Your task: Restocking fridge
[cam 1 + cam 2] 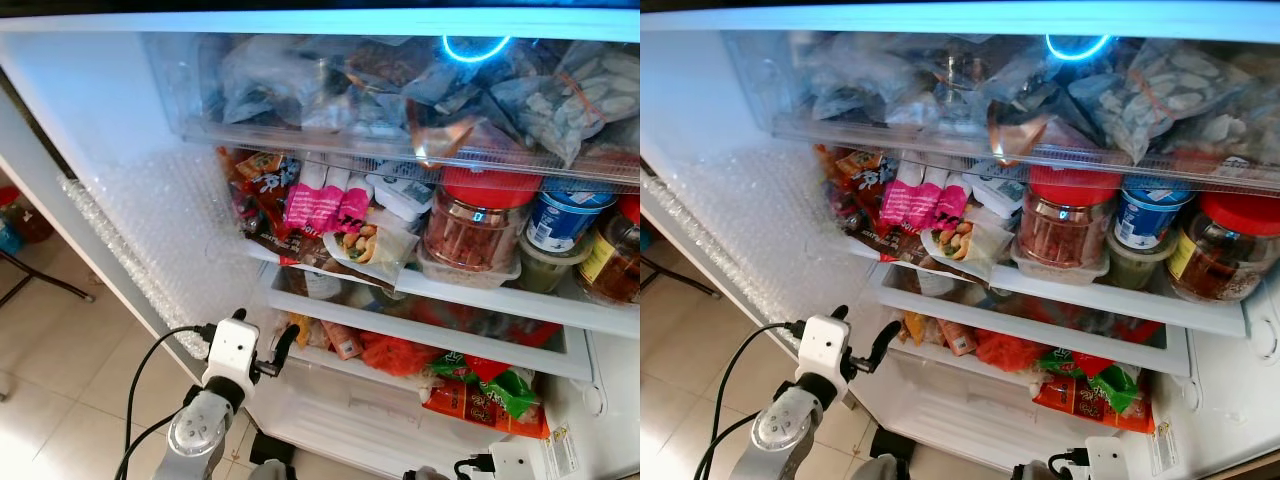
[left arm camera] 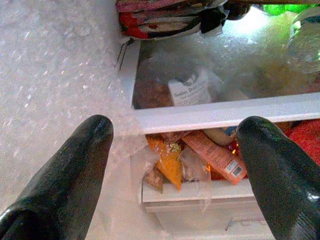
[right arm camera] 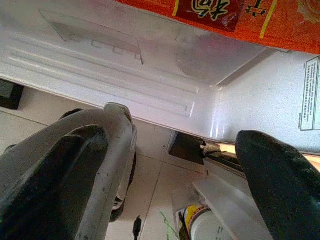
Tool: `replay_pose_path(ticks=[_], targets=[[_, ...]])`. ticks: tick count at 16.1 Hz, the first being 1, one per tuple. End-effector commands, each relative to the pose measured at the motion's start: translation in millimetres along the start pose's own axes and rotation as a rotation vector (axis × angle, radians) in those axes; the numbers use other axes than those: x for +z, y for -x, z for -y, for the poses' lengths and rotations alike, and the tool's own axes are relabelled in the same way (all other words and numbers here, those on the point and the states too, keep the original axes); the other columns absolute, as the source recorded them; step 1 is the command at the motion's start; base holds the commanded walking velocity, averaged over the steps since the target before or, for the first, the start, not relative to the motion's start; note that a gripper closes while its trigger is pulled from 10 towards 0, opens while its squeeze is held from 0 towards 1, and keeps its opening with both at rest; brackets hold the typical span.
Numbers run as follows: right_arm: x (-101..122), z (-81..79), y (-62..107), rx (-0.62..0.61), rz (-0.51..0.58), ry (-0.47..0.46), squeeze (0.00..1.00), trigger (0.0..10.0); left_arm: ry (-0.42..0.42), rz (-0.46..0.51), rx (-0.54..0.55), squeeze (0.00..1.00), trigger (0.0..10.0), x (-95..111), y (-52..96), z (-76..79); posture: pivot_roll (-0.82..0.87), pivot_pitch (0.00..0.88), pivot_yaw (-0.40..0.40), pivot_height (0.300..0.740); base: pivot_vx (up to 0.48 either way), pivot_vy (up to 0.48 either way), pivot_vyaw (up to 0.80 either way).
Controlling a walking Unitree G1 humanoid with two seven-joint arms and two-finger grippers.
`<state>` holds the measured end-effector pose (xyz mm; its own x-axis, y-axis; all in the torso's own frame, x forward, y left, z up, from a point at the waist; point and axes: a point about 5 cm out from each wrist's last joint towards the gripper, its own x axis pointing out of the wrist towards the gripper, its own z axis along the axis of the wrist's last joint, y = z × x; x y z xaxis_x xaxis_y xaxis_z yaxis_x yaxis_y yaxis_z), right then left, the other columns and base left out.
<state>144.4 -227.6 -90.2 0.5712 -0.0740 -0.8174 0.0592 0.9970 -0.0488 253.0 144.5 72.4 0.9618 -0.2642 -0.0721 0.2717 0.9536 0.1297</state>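
Fridge (image 1: 120, 180): door open, shelves packed, frosted left wall
Left end effector (image 2: 175, 165): fingers spread, empty, near lower shelf (image 1: 420, 335) edge
Right end effector (image 3: 170, 190): spread, empty, low
Floor (image 1: 60, 370): beige tile

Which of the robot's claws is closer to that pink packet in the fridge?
Left. The left gripper is raised below the pink packet, at the lower shelf's edge; the right gripper hangs lower, near the fridge's bottom.

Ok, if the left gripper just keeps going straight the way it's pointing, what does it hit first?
Probably the white front edge of the drawer, dead centre between the open left gripper's fingers, with the snack packets just beneath. Depth is hard to judge.
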Motion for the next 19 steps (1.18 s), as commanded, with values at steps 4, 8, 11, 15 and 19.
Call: replay_pose_path(ticks=[4, 8, 11, 15, 19], targets=[[-35.3, -7.8, 7.7, 0.028, -0.140, 0.008, 0.00, 10.0, -0.022, -0.011, 0.024, 0.00, 10.0, 0.6, 2.0, -9.2, 0.05, 0.036, 0.061, 0.650, -0.263, 0.000, 0.00], [-35.7, -7.9, 7.9, 0.035, -0.142, 0.011, 0.00, 10.0, -0.022, -0.015, 0.035, 0.00, 10.0, -0.1, 1.5, -9.9, 0.05, 0.038, 0.060, 0.650, -0.275, 0.000, 0.00], [-35.8, -7.9, 7.9, 0.037, -0.144, 0.012, 0.00, 10.0, -0.026, -0.022, 0.061, 0.00, 10.0, -2.1, 2.2, -15.9, 0.05, 0.044, 0.058, 0.650, -0.267, 0.000, 0.00], [-35.7, -8.3, 7.9, 0.044, -0.144, 0.009, 0.00, 10.0, -0.022, -0.057, 0.115, 0.00, 10.0, -9.7, 5.1, -27.9, 0.05, 0.051, 0.059, 0.650, -0.129, 0.000, 0.00], [-34.9, -7.9, 7.7, 0.046, -0.142, 0.007, 0.00, 10.0, 0.148, -0.250, 0.382, 0.00, 10.0, -50.4, 19.1, -65.9, 0.07, 0.060, 0.050, 0.650, 0.000, 0.000, 0.00]])
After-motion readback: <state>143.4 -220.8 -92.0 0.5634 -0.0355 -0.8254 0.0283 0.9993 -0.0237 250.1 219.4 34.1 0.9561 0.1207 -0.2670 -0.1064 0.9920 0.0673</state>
